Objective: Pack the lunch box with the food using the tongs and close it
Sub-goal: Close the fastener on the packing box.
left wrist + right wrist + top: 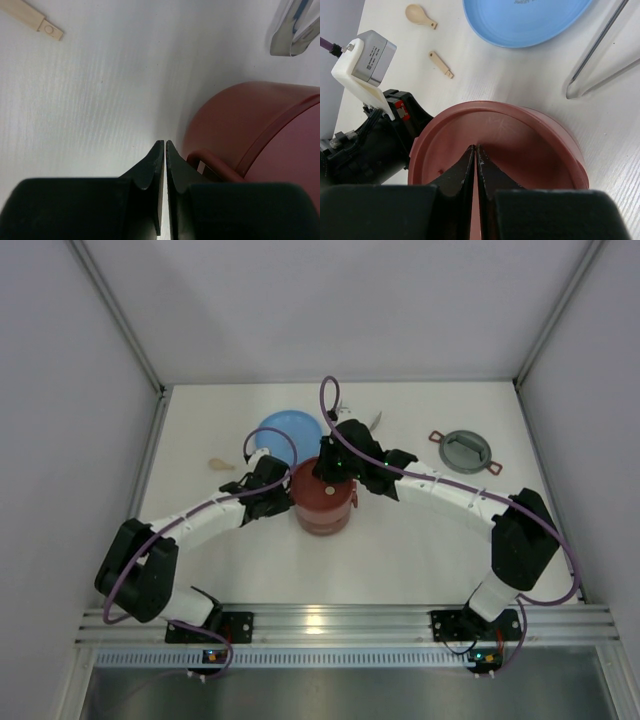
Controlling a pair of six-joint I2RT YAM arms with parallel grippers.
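The lunch box (323, 502) stands stacked at the table's middle, with a flat maroon disc lid (520, 145) on top. My right gripper (476, 147) is shut, and its tips rest on that lid near its centre. My left gripper (165, 143) is shut and holds nothing. It sits low against the left side of the dusty-red bowl (250, 120), next to its side loop (215, 165). The silver tongs (600, 55) lie on the table beyond the box, right of the plate. The grey, red-handled top lid (466, 452) lies apart at the right. The food is hidden.
A light-blue plate (290, 430) lies just behind the box. A small wooden spoon (417, 14) and a wooden stick piece (441, 64) lie to its left. White walls enclose the table on three sides.
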